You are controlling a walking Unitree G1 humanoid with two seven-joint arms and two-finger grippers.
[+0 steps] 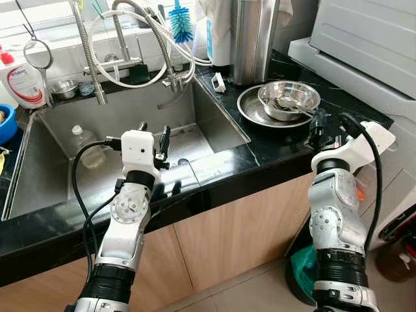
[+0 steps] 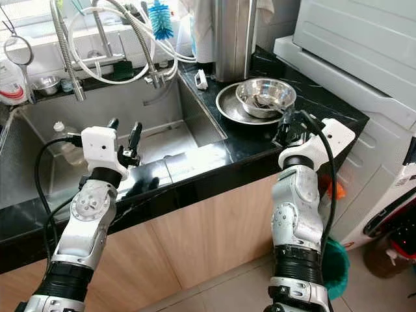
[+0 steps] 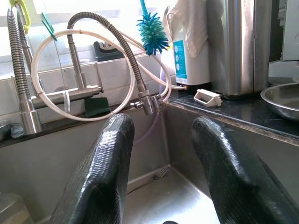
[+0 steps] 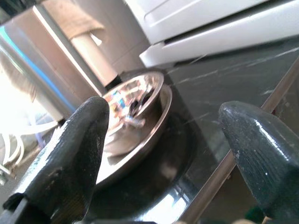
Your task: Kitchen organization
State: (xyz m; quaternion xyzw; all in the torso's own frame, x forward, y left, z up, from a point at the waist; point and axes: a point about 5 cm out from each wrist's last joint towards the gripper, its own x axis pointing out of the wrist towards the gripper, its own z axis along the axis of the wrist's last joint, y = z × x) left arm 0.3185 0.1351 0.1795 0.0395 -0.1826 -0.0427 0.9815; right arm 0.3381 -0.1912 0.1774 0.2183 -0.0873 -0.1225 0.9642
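A steel bowl [image 1: 288,99] with a utensil inside rests on a steel plate [image 1: 249,108] on the black counter [image 1: 273,146], right of the sink [image 1: 201,120]. My right gripper [image 1: 320,125] hovers open at the counter's front edge, just short of the plate, and in the right wrist view the bowl [image 4: 133,109] lies ahead between its fingers [image 4: 79,140]. My left gripper [image 1: 155,133] is open above the sink's front rim and holds nothing. Its fingers [image 3: 107,158] point toward the faucets. A clear plastic bottle [image 1: 88,148] lies in the sink basin.
Two spring faucets [image 1: 88,52] and white hoses stand behind the sink, with a blue brush [image 1: 181,23], green sponge [image 1: 138,73], small steel bowl [image 1: 64,88] and soap bottle [image 1: 23,84]. A tall steel canister [image 1: 253,39] and a white appliance [image 1: 364,39] bound the right.
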